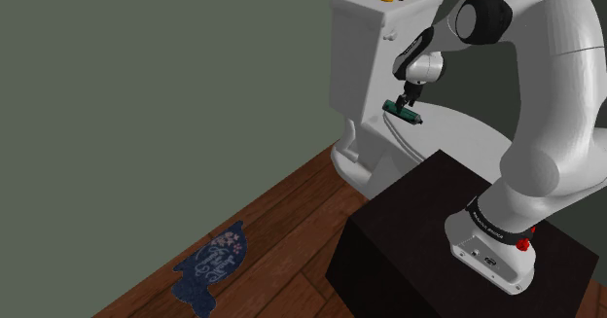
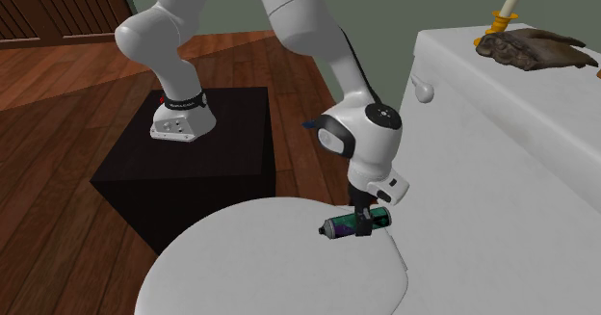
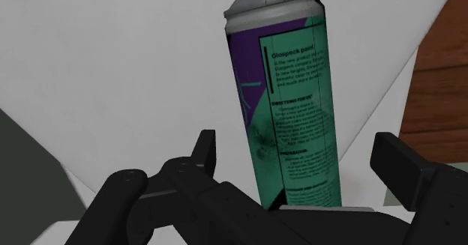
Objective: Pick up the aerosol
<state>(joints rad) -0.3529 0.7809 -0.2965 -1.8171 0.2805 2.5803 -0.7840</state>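
1. The white arm (image 1: 545,102) with dark joints is reaching from its black box-shaped stand (image 1: 409,219) across to a white toilet. Its all-black two-finger gripper (image 2: 364,222) is pointing down over the white rounded toilet lid (image 2: 260,275)
2. The cylindrical aerosol can (image 2: 342,227), with a teal and purple label and a silver-grey top, is lying on its side. It is sitting at the edge of the lid nearest the white boxy tank (image 2: 520,159)
3. The fingers (image 3: 204,152) are standing apart, one on each side of the aerosol can. In the wrist view a gap is showing between each finger and the label, so they are not clasping it
4. The aerosol can seems to be resting on the toilet lid, though from these angles it is hard to tell whether the two are touching
5. In the wrist view the aerosol can is running lengthwise away from the gripper. Its silver-grey top is lying farthest off, and small print is showing on the teal panel
6. On top of the tank, a dark brown lumpy object (image 2: 535,51) is lying just beside a pale stick with a yellow collar (image 2: 506,14)
7. A dark blue fish-shaped rug (image 1: 209,263) is lying on the reddish-brown wooden plank floor (image 1: 282,219), well apart from the aerosol can
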